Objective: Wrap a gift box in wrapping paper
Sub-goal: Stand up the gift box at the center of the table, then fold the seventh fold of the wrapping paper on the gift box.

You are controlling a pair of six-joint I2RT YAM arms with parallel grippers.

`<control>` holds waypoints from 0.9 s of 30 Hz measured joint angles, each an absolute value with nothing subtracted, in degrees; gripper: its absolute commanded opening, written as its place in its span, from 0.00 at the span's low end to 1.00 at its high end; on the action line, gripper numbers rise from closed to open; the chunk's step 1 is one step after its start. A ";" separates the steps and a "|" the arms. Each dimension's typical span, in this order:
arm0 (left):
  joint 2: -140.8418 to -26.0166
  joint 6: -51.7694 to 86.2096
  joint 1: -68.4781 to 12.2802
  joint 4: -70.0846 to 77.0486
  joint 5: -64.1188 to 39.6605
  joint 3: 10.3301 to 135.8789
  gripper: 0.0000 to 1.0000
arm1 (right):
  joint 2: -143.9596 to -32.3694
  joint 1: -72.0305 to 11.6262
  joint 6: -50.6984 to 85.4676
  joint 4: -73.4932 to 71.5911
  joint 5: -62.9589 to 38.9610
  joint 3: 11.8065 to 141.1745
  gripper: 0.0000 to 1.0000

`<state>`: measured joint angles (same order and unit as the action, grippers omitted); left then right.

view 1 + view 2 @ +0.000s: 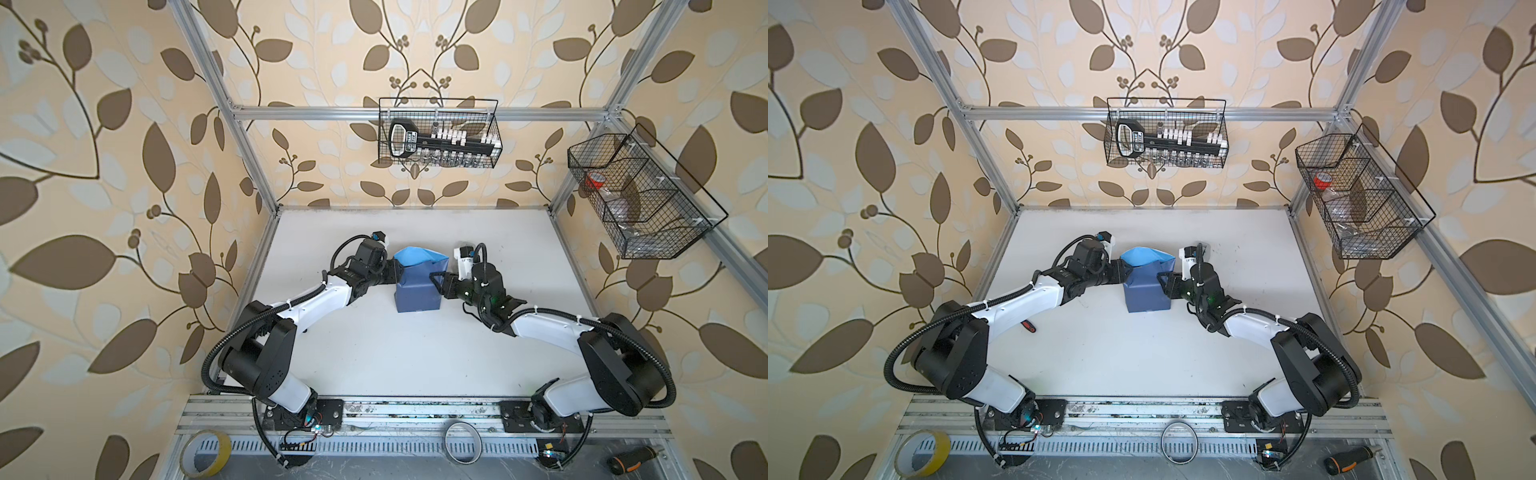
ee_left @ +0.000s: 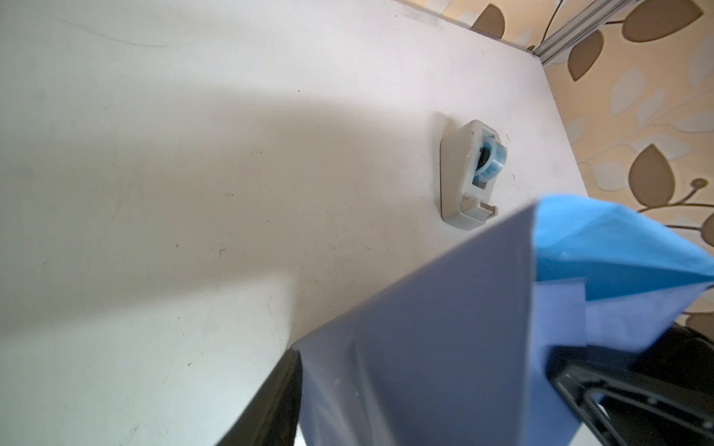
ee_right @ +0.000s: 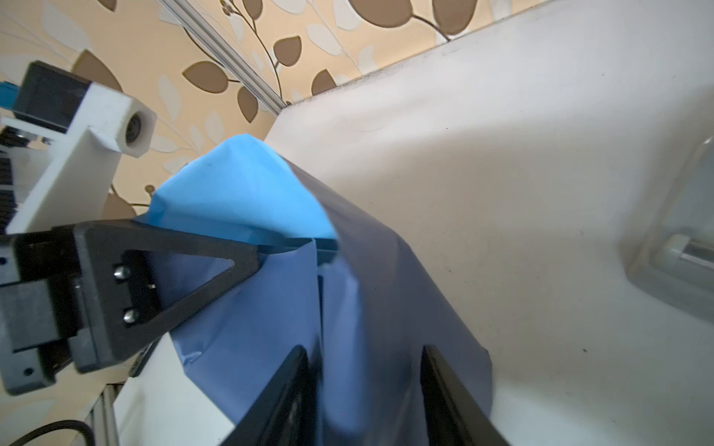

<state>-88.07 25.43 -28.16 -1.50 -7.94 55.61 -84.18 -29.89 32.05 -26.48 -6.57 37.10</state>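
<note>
The left gripper [image 1: 395, 271] and the right gripper [image 1: 435, 277] meet the wrapping paper [image 1: 417, 293] from opposite sides, jaws part-way apart with paper between them, though whether either truly bites cannot be told; this likely braces the slate-blue wrap while its far end gapes, light-blue lining showing. The gift box is hidden inside the paper, on the bench [image 1: 415, 365] toward its far edge; the tape dispenser [image 2: 469, 173] waits nearby on the right, probably for sealing.

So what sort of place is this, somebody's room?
Probably a robot test booth, not a home: a left arm and right arm bolted to a rail, a bare aluminium frame, and a wire basket of tools hung on it.
</note>
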 measured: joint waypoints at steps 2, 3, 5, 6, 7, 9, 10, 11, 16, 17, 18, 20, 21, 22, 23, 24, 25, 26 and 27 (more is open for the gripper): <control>-88.07 24.93 -28.16 -1.32 -7.86 55.53 0.45 | -84.05 -29.98 30.20 -24.16 -5.08 38.33 0.56; -88.07 24.67 -28.16 -1.04 -7.86 55.35 0.45 | -84.05 -30.00 29.26 -22.98 -4.38 38.96 0.58; -88.07 24.16 -28.16 -0.67 -7.84 55.20 0.45 | -84.05 -29.98 27.64 -20.82 -3.01 40.21 0.60; -88.07 23.90 -28.16 -0.62 -7.84 55.18 0.45 | -84.05 -29.95 26.89 -19.70 -2.39 40.86 0.60; -88.07 23.66 -28.16 -0.62 -7.84 55.20 0.45 | -84.07 -29.87 26.33 -18.74 -1.98 41.47 0.61; -88.05 23.00 -28.16 -0.60 -7.84 55.20 0.45 | -84.07 -29.61 25.43 -17.41 -1.58 42.41 0.61; -88.05 22.65 -28.16 -0.60 -7.81 55.20 0.45 | -84.12 -29.45 25.02 -16.78 -1.43 42.94 0.60; -88.07 22.44 -28.16 -0.60 -7.81 55.20 0.45 | -84.25 -29.32 24.53 -16.12 -1.32 43.46 0.57; -88.05 21.47 -28.16 -0.73 -7.75 55.22 0.53 | -86.24 -29.21 21.71 -14.44 -0.14 45.76 0.41; -88.07 21.39 -28.16 -0.89 -7.68 55.27 0.54 | -86.50 -29.21 21.45 -14.48 -0.12 45.74 0.39; -88.05 21.34 -28.16 -1.10 -7.49 55.37 0.55 | -86.61 -29.23 21.06 -14.85 0.03 45.74 0.37; -87.92 21.32 -28.18 -1.96 -7.25 55.66 0.55 | -86.61 -29.39 20.62 -15.25 0.14 45.60 0.35; -87.77 21.30 -28.38 -2.44 -6.94 55.75 0.53 | -86.61 -29.52 20.43 -15.53 0.34 45.47 0.34; -87.42 21.28 -28.77 -3.11 -6.39 55.79 0.50 | -86.61 -29.65 20.23 -15.70 0.54 45.34 0.34; -87.11 21.17 -29.15 -3.64 -5.56 55.86 0.47 | -86.61 -29.80 20.10 -15.90 0.71 45.28 0.33; -86.74 20.97 -29.80 -4.56 -4.54 56.12 0.44 | -86.61 -29.89 19.94 -16.10 0.89 45.21 0.33; -86.50 20.71 -30.57 -5.45 -3.51 56.51 0.40 | -86.61 -29.95 19.84 -16.27 1.04 45.10 0.32; -86.37 20.40 -31.33 -6.26 -2.48 56.99 0.37 | -86.59 -29.95 19.84 -16.51 1.13 45.01 0.32; -86.37 19.99 -32.10 -6.98 -1.34 57.58 0.35 | -86.59 -29.95 19.84 -16.71 1.17 44.93 0.31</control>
<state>-86.37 19.99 -32.10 -6.98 -1.34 57.58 -86.59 -29.95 19.84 -16.71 1.17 44.93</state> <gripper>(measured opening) 0.393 0.319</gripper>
